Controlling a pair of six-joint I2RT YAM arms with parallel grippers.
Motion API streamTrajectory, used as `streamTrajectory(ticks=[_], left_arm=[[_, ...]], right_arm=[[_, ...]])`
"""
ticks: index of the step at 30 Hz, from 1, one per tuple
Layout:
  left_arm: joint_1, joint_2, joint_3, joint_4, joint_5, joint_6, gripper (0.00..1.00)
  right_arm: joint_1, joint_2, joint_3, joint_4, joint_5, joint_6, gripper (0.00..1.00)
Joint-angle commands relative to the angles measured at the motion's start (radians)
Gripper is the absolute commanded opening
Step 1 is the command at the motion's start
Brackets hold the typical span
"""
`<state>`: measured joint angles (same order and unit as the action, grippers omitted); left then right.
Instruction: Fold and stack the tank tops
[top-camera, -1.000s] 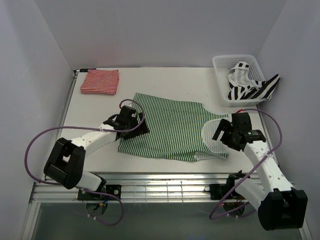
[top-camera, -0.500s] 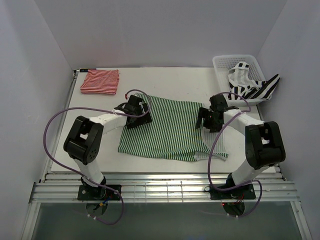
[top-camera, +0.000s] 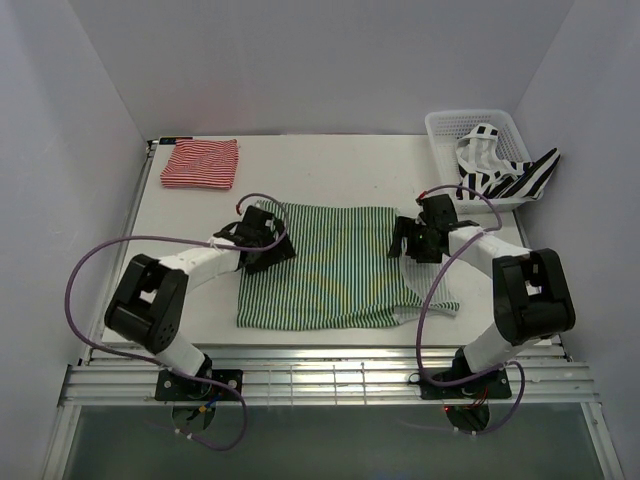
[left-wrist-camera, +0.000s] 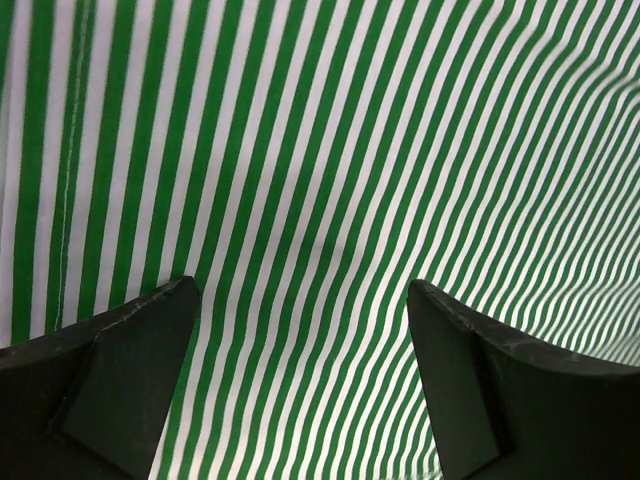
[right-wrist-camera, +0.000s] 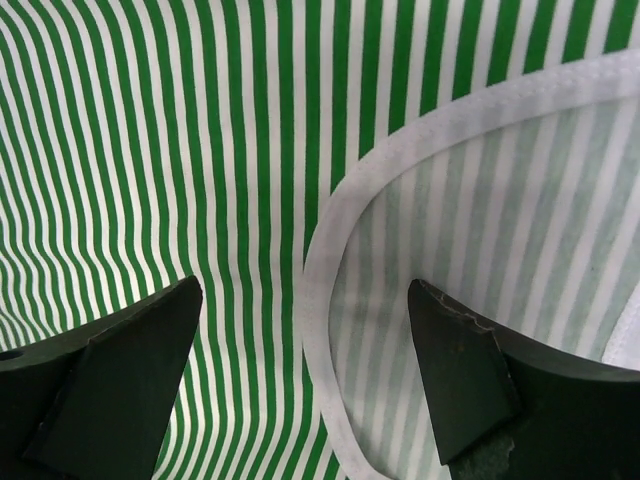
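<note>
Tank top (top-camera: 330, 265), green-striped, shoulder end pointing right

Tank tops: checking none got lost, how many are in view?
3. Red-and-white striped cloth top, folded, far left; green-and-white striped top spread mid-table; broad black-and-white striped top in white plastic lattice basket, which might hide more.

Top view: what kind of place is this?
Probably a robot test booth: plain walls box in a white table, a left arm and right arm are mounted at its near edge, and a green-and-white tank top lies spread.
</note>
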<state>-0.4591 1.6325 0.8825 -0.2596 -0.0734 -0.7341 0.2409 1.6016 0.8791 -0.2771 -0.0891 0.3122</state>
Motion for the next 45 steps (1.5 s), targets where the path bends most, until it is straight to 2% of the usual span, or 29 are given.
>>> streamTrajectory(ticks=[1,2,5,6,9,12,15,20,24,25,27,29,33,37,42,44,45], left_arm=[[0.005,-0.109,-0.151,-0.308,0.067,-0.071,0.98],[0.005,-0.203,-0.16,-0.322,0.072,-0.074,0.98],[0.008,-0.318,-0.137,-0.377,0.031,-0.073,0.98],[0.01,-0.359,-0.116,-0.391,-0.023,-0.071,0.98],[0.016,-0.372,-0.015,-0.405,-0.115,-0.057,0.98],[0.052,-0.306,0.103,-0.406,-0.218,-0.041,0.98],[0.103,-0.194,0.218,-0.417,-0.229,-0.013,0.98],[0.201,-0.004,0.332,-0.341,-0.189,0.022,0.98],[0.235,0.123,0.426,-0.282,-0.145,0.076,0.98],[0.237,0.142,0.44,-0.262,-0.135,0.096,0.98],[0.241,0.193,0.457,-0.208,-0.096,0.12,0.98],[0.246,0.23,0.493,-0.193,-0.095,0.142,0.98],[0.25,0.317,0.544,-0.193,-0.094,0.168,0.98],[0.252,0.389,0.566,-0.19,-0.085,0.179,0.98],[0.252,0.431,0.547,-0.165,-0.006,0.167,0.84],[0.252,0.443,0.544,-0.162,-0.006,0.16,0.82],[0.254,0.446,0.544,-0.161,0.001,0.16,0.77]], right_arm=[[0.032,-0.035,-0.147,-0.053,-0.069,0.03,0.9],[0.043,-0.09,-0.161,-0.063,-0.07,0.042,0.9],[0.081,-0.182,-0.163,-0.1,-0.084,0.041,0.9],[0.086,-0.201,-0.149,-0.106,-0.081,0.039,0.9],[0.087,-0.241,-0.046,-0.137,-0.019,0.016,0.9],[0.08,-0.22,0.088,-0.186,0.136,0.004,0.9],[0.08,-0.187,0.193,-0.231,0.173,-0.027,0.9],[0.043,-0.152,0.221,-0.228,0.265,-0.061,0.9],[-0.11,-0.054,0.261,-0.215,0.163,-0.067,0.9],[-0.13,-0.034,0.28,-0.211,0.105,-0.073,0.9],[-0.149,0.012,0.302,-0.192,0.1,-0.119,0.9],[-0.149,0.049,0.34,-0.195,0.1,-0.145,0.9],[-0.149,0.075,0.356,-0.127,-0.006,-0.234,0.9],[-0.124,0.102,0.371,-0.047,-0.165,-0.307,0.9],[-0.028,0.236,0.528,-0.083,-0.135,-0.401,0.9],[-0.005,0.308,0.575,-0.106,-0.115,-0.423,0.92],[0.011,0.329,0.598,-0.114,-0.113,-0.424,0.95]])
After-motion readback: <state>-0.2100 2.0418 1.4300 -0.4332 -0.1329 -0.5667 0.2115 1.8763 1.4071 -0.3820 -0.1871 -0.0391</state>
